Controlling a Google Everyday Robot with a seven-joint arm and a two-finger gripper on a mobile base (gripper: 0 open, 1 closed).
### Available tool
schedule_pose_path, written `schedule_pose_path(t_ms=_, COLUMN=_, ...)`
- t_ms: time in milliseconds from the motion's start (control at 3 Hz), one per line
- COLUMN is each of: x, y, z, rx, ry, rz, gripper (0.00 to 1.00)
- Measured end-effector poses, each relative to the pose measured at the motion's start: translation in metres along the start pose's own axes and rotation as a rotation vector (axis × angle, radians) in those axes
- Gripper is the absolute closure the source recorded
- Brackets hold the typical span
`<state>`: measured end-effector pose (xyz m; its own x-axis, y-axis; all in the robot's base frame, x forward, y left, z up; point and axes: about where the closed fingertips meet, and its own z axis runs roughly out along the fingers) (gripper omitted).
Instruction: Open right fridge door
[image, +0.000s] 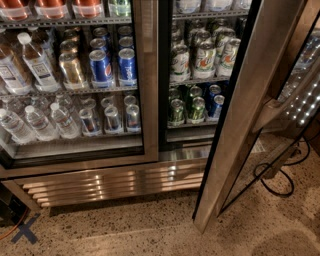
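The right fridge door (240, 125), with a wide brushed steel frame and a black inner rim, stands swung well open toward me and is seen almost edge-on. Its steel handle (285, 100) shows in front of the glass pane. The open compartment shows shelves of cans (200, 55) and green cans (187, 107). The gripper is not in view. The left door (145, 75) is closed, with water bottles (35, 120) and blue cans (112, 65) behind its glass.
A steel vent grille (115, 182) runs along the fridge base. A black cable (272, 175) loops on the speckled floor behind the open door. A blue tape cross (25, 229) and an orange cord (7, 232) lie at the lower left.
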<state>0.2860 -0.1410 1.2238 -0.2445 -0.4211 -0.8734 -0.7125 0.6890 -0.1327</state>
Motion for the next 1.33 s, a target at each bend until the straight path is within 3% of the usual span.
schedule_pose_path(t_ms=1000, x=-0.003, y=0.001, z=-0.004, rx=0.005, ry=-0.004, rz=-0.005, gripper=0.00)
schedule_pose_path(t_ms=1333, x=0.001, y=-0.009, z=-0.062, rx=0.113, ry=0.002, rz=-0.013, gripper=0.00)
